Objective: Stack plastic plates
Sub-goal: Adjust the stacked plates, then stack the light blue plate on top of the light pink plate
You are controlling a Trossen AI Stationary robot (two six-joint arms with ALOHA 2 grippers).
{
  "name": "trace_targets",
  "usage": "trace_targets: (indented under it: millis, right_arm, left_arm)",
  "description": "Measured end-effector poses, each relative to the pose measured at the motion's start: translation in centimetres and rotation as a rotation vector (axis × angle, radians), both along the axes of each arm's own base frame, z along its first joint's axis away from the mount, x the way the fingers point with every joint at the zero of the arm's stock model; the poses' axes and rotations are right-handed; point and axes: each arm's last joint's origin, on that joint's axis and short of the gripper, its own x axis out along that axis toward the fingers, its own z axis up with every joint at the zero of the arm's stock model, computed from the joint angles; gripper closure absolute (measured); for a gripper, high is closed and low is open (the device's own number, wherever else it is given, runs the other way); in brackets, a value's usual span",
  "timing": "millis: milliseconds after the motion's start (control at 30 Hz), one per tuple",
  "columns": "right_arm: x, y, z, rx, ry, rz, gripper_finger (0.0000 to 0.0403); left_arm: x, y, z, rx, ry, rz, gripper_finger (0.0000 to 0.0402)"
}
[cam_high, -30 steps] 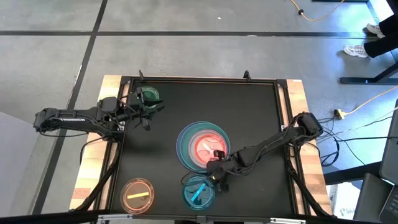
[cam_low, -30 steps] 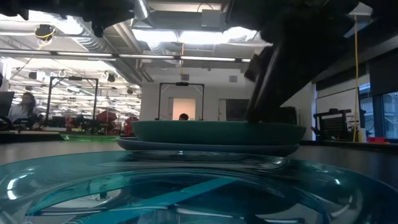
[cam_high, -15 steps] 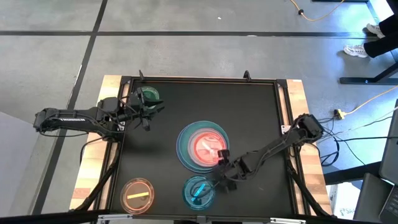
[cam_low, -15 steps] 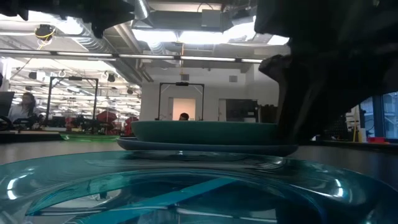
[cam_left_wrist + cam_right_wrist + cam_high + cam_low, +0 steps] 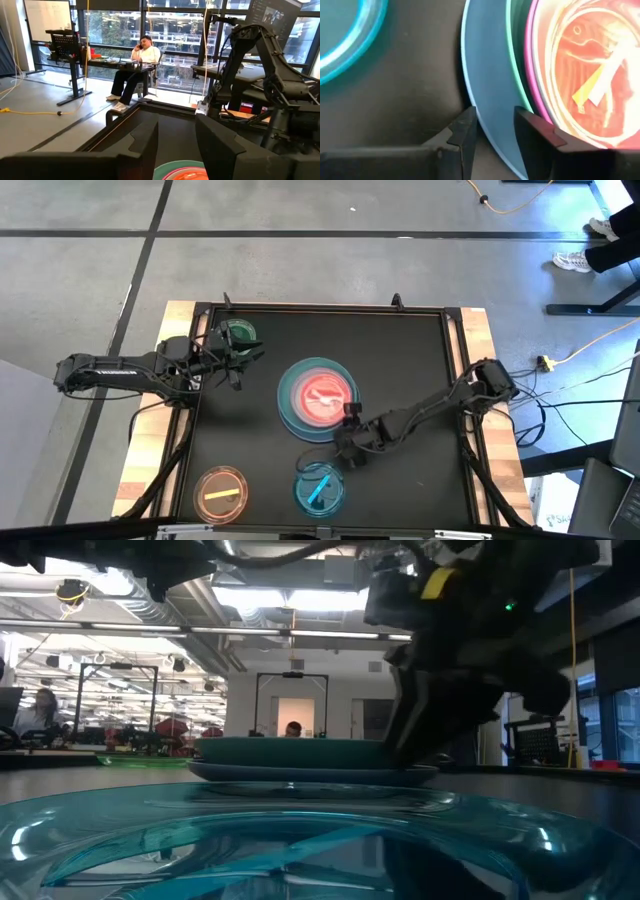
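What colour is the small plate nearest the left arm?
Translucent green; the high view shows it best.

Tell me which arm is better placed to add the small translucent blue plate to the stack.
The right arm, probably. Its tool sits at the stack's near edge, next to the small translucent blue plate. The left tool waits far off by the green plate.

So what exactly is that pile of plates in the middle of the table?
The stack of plates sits near the middle of the black table. Its bottom plate is wide, opaque and blue; above it show a teal rim and a pink rim, and on top lies a see-through reddish plate with a pale stripe. They look like plastic and lie flat, nested. The right gripper has its fingers at the blue plate's edge, one on each side of the rim.
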Motion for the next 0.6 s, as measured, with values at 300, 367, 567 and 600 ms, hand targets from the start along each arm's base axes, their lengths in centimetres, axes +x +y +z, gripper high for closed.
trace_targets:
  millis: [300,367,567,600]
  right_arm:
    - [1.0,-0.4,1.0,0.093,0.0,-0.05,0.0272]
    - [1.3,0.8,2.4,0.173,-0.019,-0.053,0.0272]
    - [1.2,4.1,4.3,0.422,-0.049,-0.112,0.0272]
    - [1.2,4.5,4.3,0.459,-0.061,-0.139,0.0272]
  left_arm:
    - [0.0,0.0,0.0,-0.001,0.005,0.001,0.0278]
    - [0.0,0.0,-0.1,-0.001,0.012,0.001,0.0278]
    - [0.0,0.0,-0.1,-0.002,0.012,0.0,0.0278]
    - [0.0,0.0,-0.1,-0.002,0.012,0.0,0.0278]
